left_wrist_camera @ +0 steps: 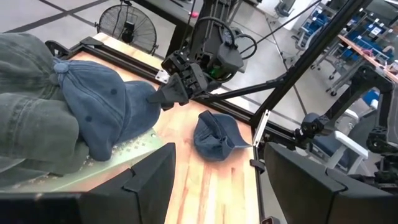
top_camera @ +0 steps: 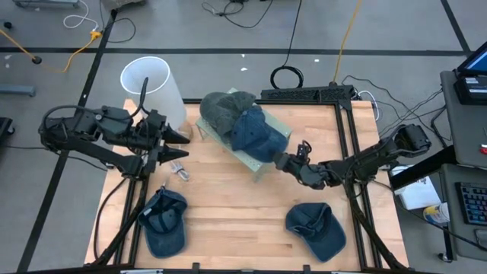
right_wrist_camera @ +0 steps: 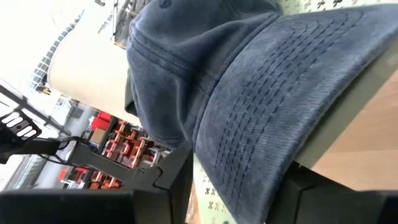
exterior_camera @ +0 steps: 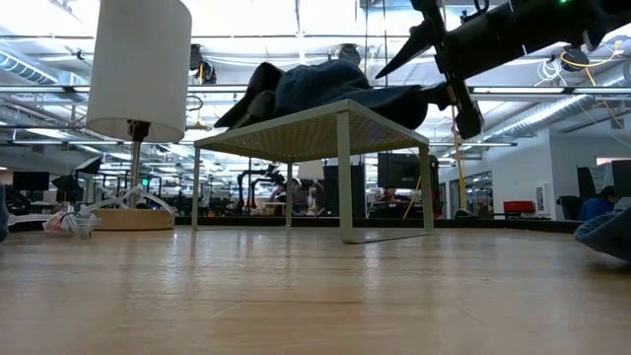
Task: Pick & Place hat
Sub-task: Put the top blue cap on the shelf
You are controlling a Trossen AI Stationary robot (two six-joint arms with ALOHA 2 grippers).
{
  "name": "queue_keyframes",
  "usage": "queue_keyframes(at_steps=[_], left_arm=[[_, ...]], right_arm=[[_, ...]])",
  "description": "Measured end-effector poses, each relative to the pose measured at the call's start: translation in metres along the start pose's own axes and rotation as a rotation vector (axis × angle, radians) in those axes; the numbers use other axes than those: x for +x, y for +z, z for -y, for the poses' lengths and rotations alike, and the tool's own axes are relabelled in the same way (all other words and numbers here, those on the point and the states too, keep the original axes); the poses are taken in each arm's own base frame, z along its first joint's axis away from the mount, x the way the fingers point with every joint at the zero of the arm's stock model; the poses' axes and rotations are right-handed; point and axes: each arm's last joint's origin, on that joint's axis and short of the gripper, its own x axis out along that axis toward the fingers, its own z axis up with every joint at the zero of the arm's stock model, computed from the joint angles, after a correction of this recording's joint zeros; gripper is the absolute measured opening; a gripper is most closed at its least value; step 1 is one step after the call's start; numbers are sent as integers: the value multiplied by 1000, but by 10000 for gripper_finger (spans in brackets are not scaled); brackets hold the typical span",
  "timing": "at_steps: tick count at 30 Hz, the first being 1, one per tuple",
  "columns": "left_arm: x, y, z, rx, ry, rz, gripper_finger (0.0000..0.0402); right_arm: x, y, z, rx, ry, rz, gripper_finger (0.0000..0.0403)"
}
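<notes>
A blue hat (top_camera: 255, 133) lies on a pale green mesh rack (top_camera: 262, 166) at the table's far middle, crown against a dark green hat (top_camera: 224, 110), brim pointing toward the table's right edge. My right gripper (top_camera: 288, 160) reaches in level from the right, open, its fingers above and below the brim (right_wrist_camera: 267, 124). In the low view, one finger (exterior_camera: 404, 49) sits above the brim and one (exterior_camera: 465, 116) beside the rack's edge. My left gripper (top_camera: 181, 138) waits open at the table's left, raised, clear of the rack. My right gripper has the outer edge of the blue hat's brim (right_wrist_camera: 249, 186) between its open fingers, coming level from the table's right. Whether either finger touches the brim, I cannot tell. The hat rests on the rack top, its brim jutting over the rack's edge.
Two more blue hats lie on the wood, one near left (top_camera: 163, 221) and one near right (top_camera: 316, 228). A white cylinder (top_camera: 152, 84) stands at the far left, with a small bundled white cord below it. Black frame rails (top_camera: 350, 129) border the table.
</notes>
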Motion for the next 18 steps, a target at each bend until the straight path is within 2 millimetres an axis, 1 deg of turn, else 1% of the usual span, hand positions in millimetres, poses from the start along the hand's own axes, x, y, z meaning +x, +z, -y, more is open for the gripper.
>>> queue_keyframes(at_steps=[8, 16, 18], left_arm=[[0, 0, 0, -8, -8, -4, 250], [0, 0, 0, -8, -8, -4, 250], [0, 0, 0, -14, -8, -5, 250]], right_arm=[[-10, -4, -1, -12, -10, 66, 142], [-5, -1, 0, -33, -27, 95, 141], [-3, 1, -2, -47, -29, 106, 141]])
